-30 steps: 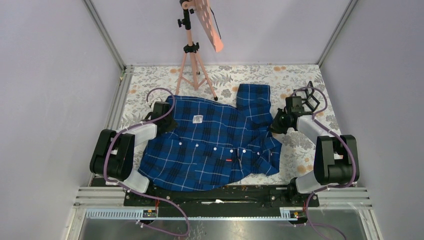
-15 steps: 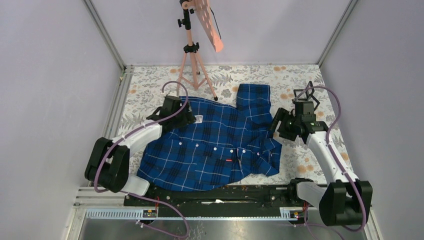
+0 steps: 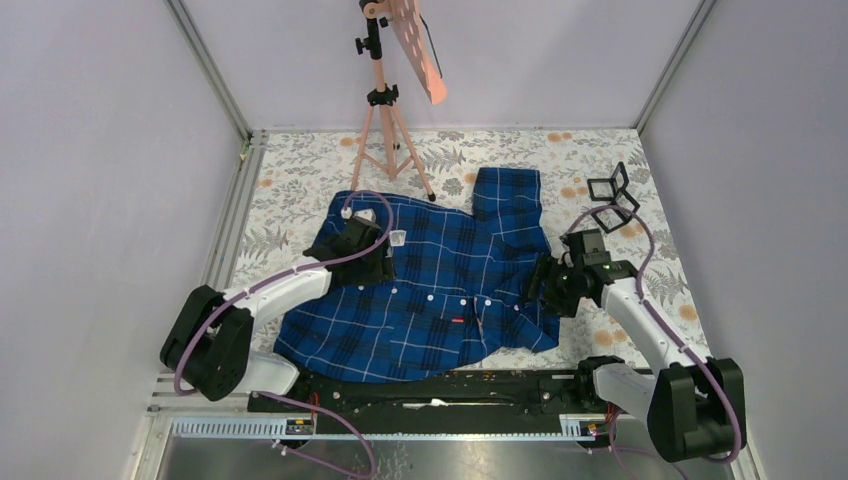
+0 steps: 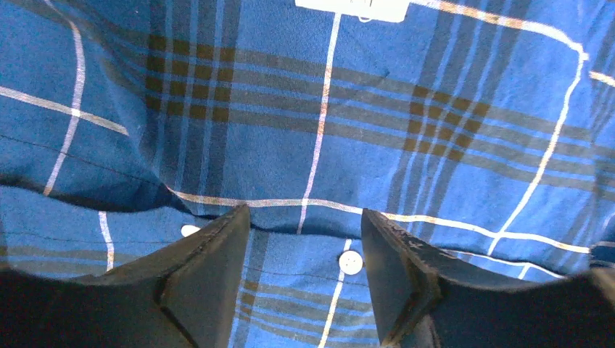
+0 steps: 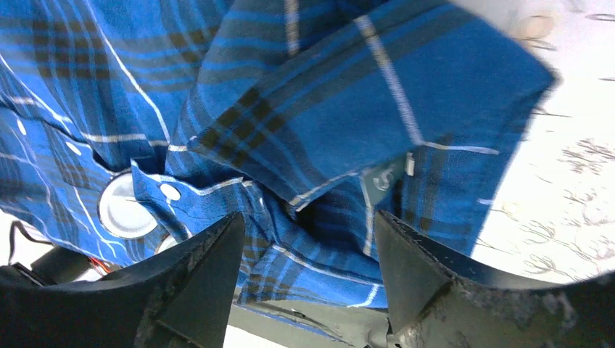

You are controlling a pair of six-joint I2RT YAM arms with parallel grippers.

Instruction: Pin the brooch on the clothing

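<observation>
The clothing (image 3: 440, 285), a dark-blue plaid shirt with white buttons, lies spread on the table with its white neck label (image 3: 397, 238) facing up. My left gripper (image 3: 385, 262) hovers open over the fabric just below the label, and a white button (image 4: 351, 262) shows between its fingers. My right gripper (image 3: 540, 285) is open at the shirt's right edge, over a folded sleeve and cuff (image 5: 377, 109). I cannot pick out the brooch for certain. A round white disc (image 5: 123, 208) shows among the folds in the right wrist view.
A pink tripod stand (image 3: 385, 110) rises at the back of the floral table cover (image 3: 300, 170). Two black square frames (image 3: 610, 195) lie at the back right. The black base rail (image 3: 440, 385) runs along the near edge, and walls close in both sides.
Both grippers went from shut to open. The left arm swung right onto the shirt below the label. The right arm drew nearer, uncovering more of the black frames.
</observation>
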